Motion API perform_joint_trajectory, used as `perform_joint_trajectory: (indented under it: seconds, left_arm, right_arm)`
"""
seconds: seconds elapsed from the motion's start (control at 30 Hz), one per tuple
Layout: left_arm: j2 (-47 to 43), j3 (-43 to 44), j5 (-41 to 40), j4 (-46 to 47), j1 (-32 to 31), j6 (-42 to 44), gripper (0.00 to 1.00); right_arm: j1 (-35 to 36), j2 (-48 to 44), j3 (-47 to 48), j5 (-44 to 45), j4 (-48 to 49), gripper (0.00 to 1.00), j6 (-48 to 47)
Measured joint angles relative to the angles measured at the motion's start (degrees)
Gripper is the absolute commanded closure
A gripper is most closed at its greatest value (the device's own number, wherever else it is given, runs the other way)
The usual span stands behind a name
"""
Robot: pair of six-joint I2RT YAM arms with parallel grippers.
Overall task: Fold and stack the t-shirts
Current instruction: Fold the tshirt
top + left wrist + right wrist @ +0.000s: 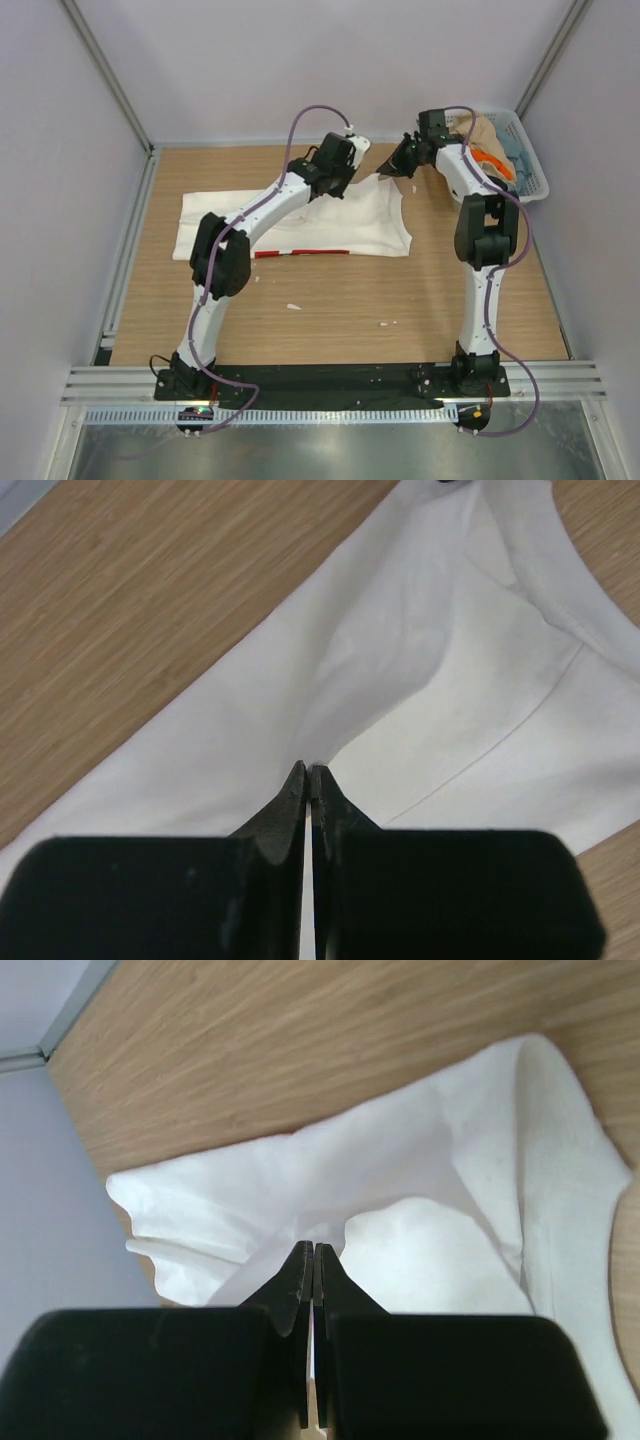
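A white t-shirt (375, 225) lies spread on the wooden table, with a strip of red print (300, 253) showing at its near edge. My left gripper (347, 186) is at the shirt's far edge and is shut on a pinch of the white cloth (450, 680); the fingertips (298, 780) meet on a raised fold. My right gripper (388, 170) is just to its right at the shirt's far right corner, shut on a bunched part of the same cloth (430, 1190), which is lifted slightly off the table.
A white lattice basket (537, 185) stands at the back right corner, holding tan (487, 130), orange (497, 165) and pale blue (518, 150) shirts. Grey walls enclose the table on three sides. A few small white scraps (293, 306) lie on the wood near the front.
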Motion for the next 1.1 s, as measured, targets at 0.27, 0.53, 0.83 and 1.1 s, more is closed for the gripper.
perform_joint_trajectory:
  seconds: [0.27, 0.53, 0.83, 1.1]
  left_arm:
    - [-4.3, -7.7, 2.2, -1.2, 2.4, 2.4, 1.00]
    - [-6.3, -15.1, 7.5, -2.6, 2.4, 2.3, 1.00]
    - [-11.5, -20.2, 10.7, -3.2, 2.4, 0.4, 1.00]
    - [-12.2, -23.7, 13.0, -3.5, 2.4, -1.0, 0.99]
  right_arm:
    - [0.0, -9.6, -12.5, -1.3, -0.9, 0.99, -0.3]
    - [0.0, -14.3, -23.6, -2.2, -1.2, 0.99, -0.9]
    - [0.1, -19.5, -31.8, -2.2, -1.8, 0.99, -2.4]
    - [1.0, -21.5, -35.2, -2.0, -2.8, 0.96, -4.1]
